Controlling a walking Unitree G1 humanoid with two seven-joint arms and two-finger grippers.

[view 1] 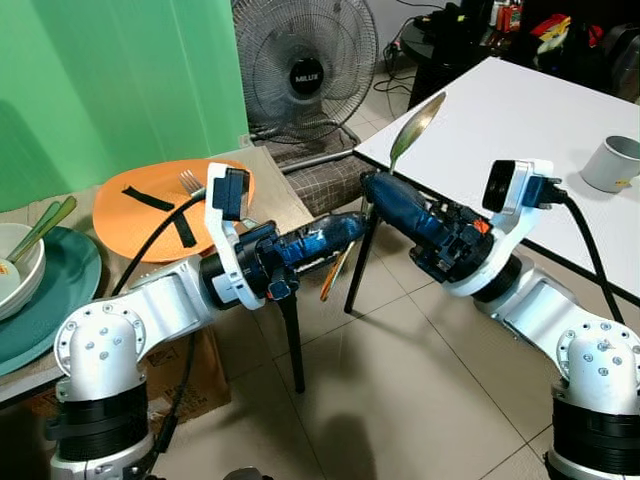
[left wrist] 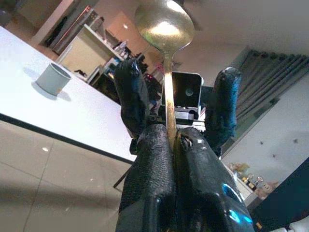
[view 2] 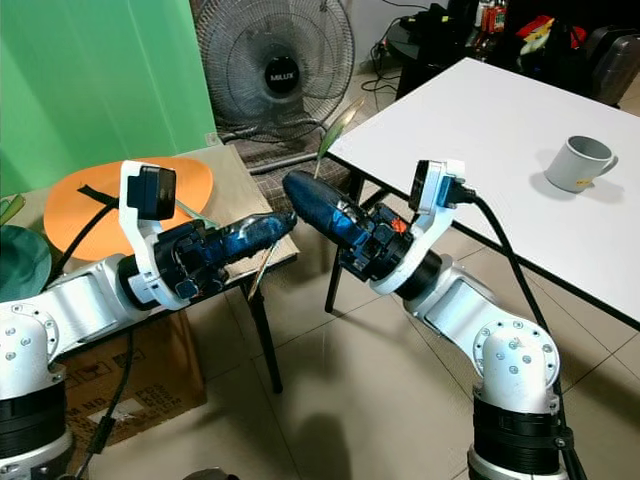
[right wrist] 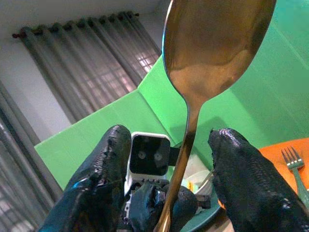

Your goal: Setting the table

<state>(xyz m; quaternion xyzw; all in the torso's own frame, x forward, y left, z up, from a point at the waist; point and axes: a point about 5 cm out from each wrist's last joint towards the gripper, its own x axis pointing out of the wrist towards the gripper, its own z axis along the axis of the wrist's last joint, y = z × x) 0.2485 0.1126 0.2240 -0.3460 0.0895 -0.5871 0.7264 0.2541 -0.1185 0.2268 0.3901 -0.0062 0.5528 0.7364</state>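
Your left gripper [view 1: 335, 232] reaching right, fingers pinching the gold spoon [view 1: 415, 128] handle, spoon upright over the floor gap between the surfaces, your right gripper [view 1: 385, 195] spread around it, white surface [view 1: 520, 110] edge just beside.

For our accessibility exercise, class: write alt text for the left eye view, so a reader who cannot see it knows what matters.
Between two tables, the left tool grips a gold spoon by its handle, bowl pointing up, while the right tool sits open around it. Behind the left arm lie an orange plate with a fork; a grey mug stands on the white table.
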